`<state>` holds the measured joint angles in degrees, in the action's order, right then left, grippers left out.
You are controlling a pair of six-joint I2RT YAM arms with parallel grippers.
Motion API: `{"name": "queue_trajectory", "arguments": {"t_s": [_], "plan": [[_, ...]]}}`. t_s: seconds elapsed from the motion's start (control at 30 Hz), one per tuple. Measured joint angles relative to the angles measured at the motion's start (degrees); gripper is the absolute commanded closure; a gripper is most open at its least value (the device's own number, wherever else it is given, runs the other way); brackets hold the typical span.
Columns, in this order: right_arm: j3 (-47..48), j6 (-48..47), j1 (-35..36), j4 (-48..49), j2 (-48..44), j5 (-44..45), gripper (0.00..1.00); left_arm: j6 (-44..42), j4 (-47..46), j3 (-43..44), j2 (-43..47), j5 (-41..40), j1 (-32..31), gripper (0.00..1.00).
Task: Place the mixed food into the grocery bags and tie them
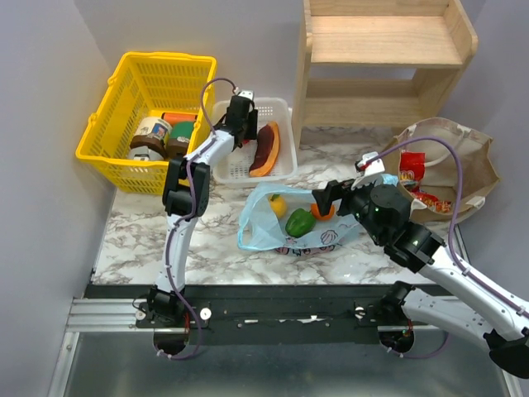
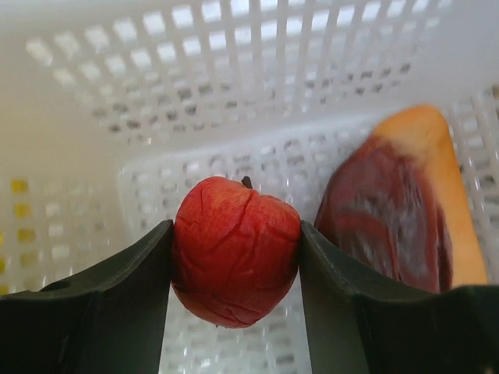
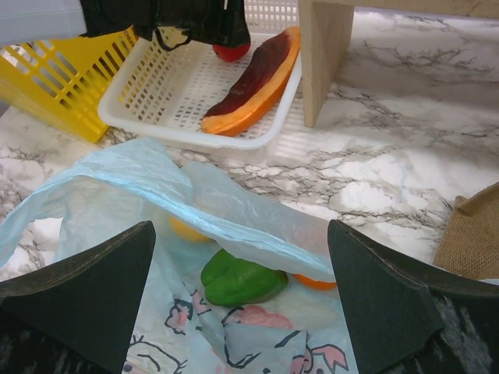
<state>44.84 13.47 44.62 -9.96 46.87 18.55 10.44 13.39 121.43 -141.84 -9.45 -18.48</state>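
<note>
**While the left gripper (image 2: 235, 234) is gripping a red fruit (image 2: 234, 273), the right gripper (image 3: 239, 234) is standing open**

Although the top view is showing only that the left gripper is reaching into the white slotted tray (image 1: 286, 112) in the upper middle of the frame, the left wrist view is making the grasp clear. Both dark fingers (image 2: 117, 288) are pressing on the sides of the round, wrinkled red fruit in the lower centre of that frame. I cannot tell whether the fruit is touching the tray floor. The purple-and-orange wedge (image 2: 398, 202) is lying just beside it on the right. The right wrist view is showing this fruit only as a small red spot at its top edge.

The right gripper's fingers are standing wide apart with nothing between them, near the open edge of the light-blue bag (image 3: 117, 179). Inside the bag a green vegetable (image 3: 242, 279) is lying in the middle. A yellow fruit (image 3: 187, 230) and an orange fruit (image 3: 316, 282) are sitting beside it, both partly hidden by the plastic.

Only the top view is showing the red snack packets (image 1: 412, 169), which are lying in the tan-brown bag (image 1: 450, 141) at the right of the frame.
</note>
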Motion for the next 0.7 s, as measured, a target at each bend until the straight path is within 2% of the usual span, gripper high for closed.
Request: {"name": "queue_trajectory", "arguments": {"t_s": [0.13, 0.37, 0.5, 0.57, 0.7], "plan": [[0.0, 0.0, 0.0, 0.0, -0.5, 0.0, 0.0, 0.4, -6.6, -18.3, 12.5, 3.0, -0.6, 0.59], [0.0, -0.5, 0.0, 0.0, -1.3, 0.1, 0.0, 5.2, -29.7, -51.6, 47.4, 5.5, -6.0, 0.58], [-0.2, -1.6, 0.0, 0.2, -1.8, 0.7, 0.0, 5.4, -39.2, -63.3, 65.4, 5.8, -11.6, 0.57], [-0.2, -2.0, 0.0, 0.3, -1.7, 1.5, 0.0, 5.6, -41.7, -68.4, 73.3, 6.3, -16.5, 0.57], [-0.2, -2.9, 0.0, 0.5, -1.4, 2.7, 0.0, 7.4, -42.8, -77.5, 83.3, 9.1, -25.9, 0.56]]}}
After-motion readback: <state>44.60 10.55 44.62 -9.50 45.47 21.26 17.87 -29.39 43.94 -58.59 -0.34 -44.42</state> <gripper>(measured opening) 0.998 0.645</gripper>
